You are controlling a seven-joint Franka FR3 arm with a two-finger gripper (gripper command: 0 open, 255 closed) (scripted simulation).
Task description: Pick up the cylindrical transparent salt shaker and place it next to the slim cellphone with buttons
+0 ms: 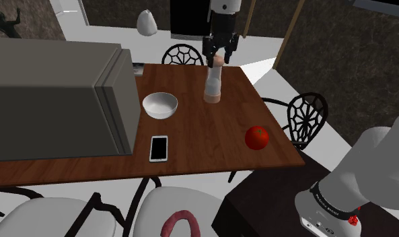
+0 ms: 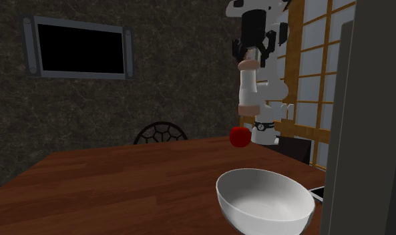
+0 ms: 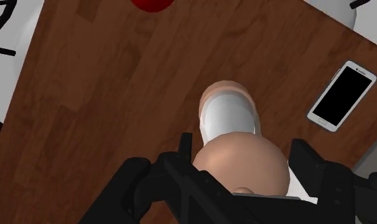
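Observation:
The salt shaker point(image 1: 213, 84) is a tall clear cylinder with a pinkish cap and base. It hangs upright above the far part of the wooden table point(image 1: 211, 145), and my black gripper point(image 1: 219, 59) is shut on its cap. Across the table it shows as the shaker point(image 2: 247, 90) under the gripper point(image 2: 248, 61), clear of the tabletop. Looking down along the hand, the fingers point(image 3: 184, 149) clasp the cap and the shaker's body point(image 3: 228, 118) points down at the wood. The slim phone point(image 1: 159, 148), white-edged with a black screen, lies flat near the table's front edge, also seen as the phone point(image 3: 342, 95).
A white bowl point(image 1: 159, 105) stands left of the shaker and behind the phone in the shoulder view. A red apple point(image 1: 256, 137) lies near the table's right edge in the shoulder view. A large grey box point(image 1: 56, 94) covers the table's left part. Dark wire-backed chairs point(image 1: 304, 118) stand around it.

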